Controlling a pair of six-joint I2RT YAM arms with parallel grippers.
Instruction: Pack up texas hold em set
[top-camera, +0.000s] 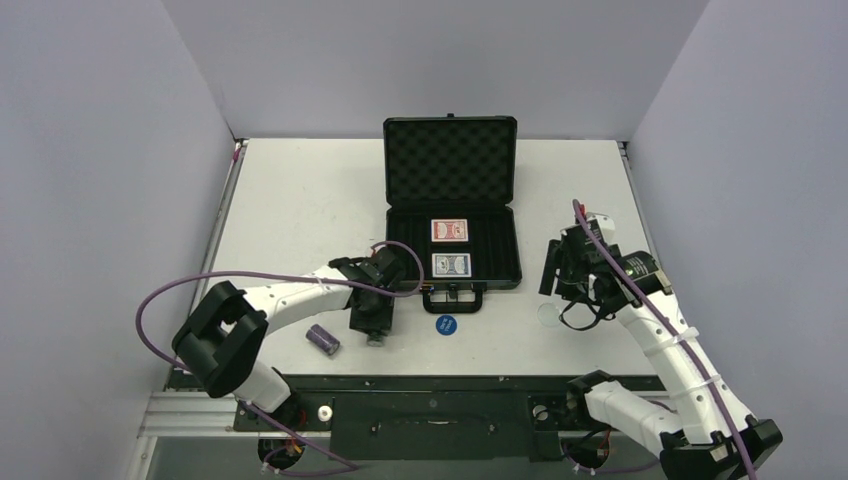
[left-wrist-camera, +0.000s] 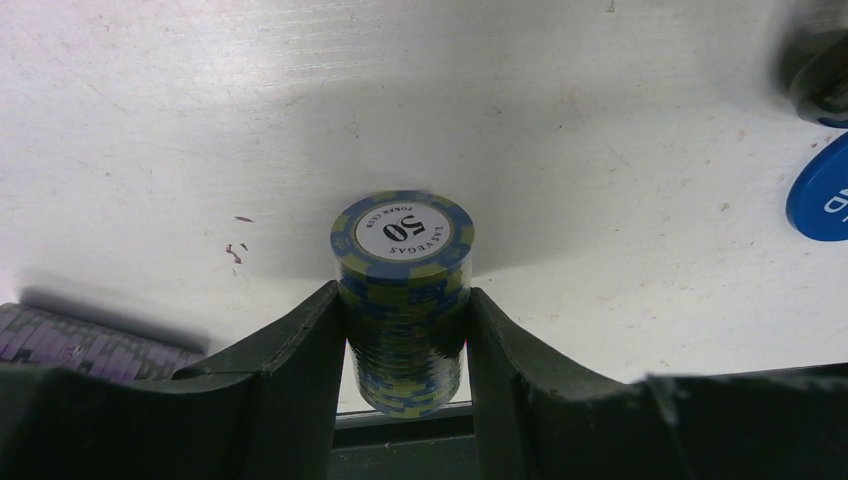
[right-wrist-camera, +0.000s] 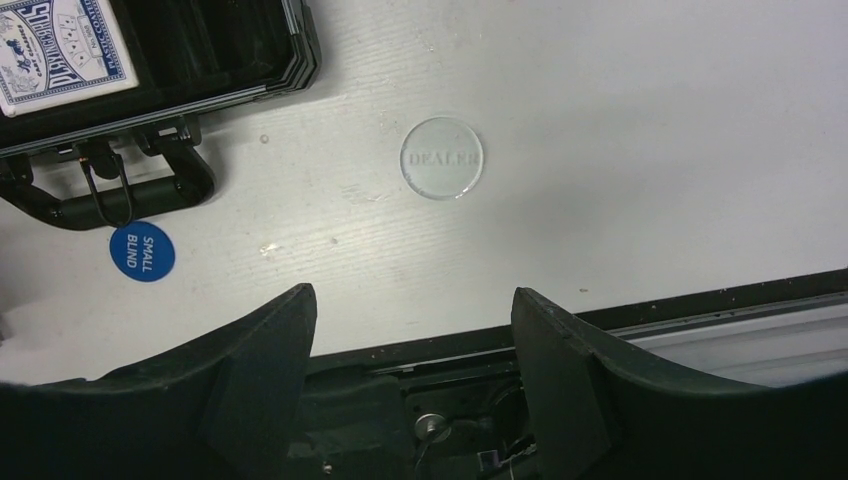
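Gripping the chip stack (left-wrist-camera: 402, 300), left jaws pinched on both its sides, on the bench (top-camera: 300, 200) near-left of the case (top-camera: 450, 160).
Lift straight and level so nothing spills; right jaws gape empty above the clear disc (right-wrist-camera: 441, 158).

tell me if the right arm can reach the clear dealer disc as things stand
Probably yes: the right claw hangs open near the clear dealer disc, which lies flat on bare table, nothing over it, the case handle off to one side.
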